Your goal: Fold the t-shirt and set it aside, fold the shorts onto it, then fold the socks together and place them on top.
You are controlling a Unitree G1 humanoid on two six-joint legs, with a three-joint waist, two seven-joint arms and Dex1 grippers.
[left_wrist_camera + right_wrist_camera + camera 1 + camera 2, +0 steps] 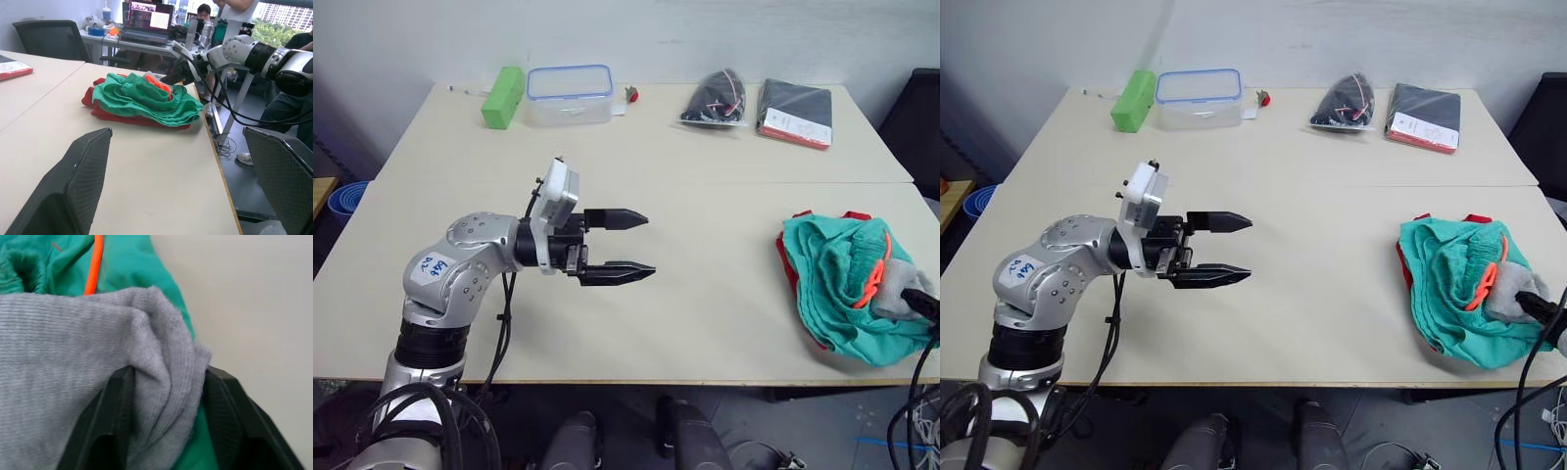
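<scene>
Sticker on the left arm carries blue handwriting, unreadable. Left gripper [644, 244] hovers over bare table [705, 294], fingers apart, holding nothing. Far right: teal shorts [837, 284] lie on the red t-shirt [790, 274]; right gripper [166, 377] is letting go of the grey socks [73, 362] atop them.

office | desks [146, 186] | laptop [146, 19] | office chair [54, 39]

I see wide bare surface [705, 294] between my left hand [625, 245] and the shorts [837, 284] piled at the right edge; a green block [503, 96], lidded box [569, 94] and dark bags [715, 98] line the far side
</scene>
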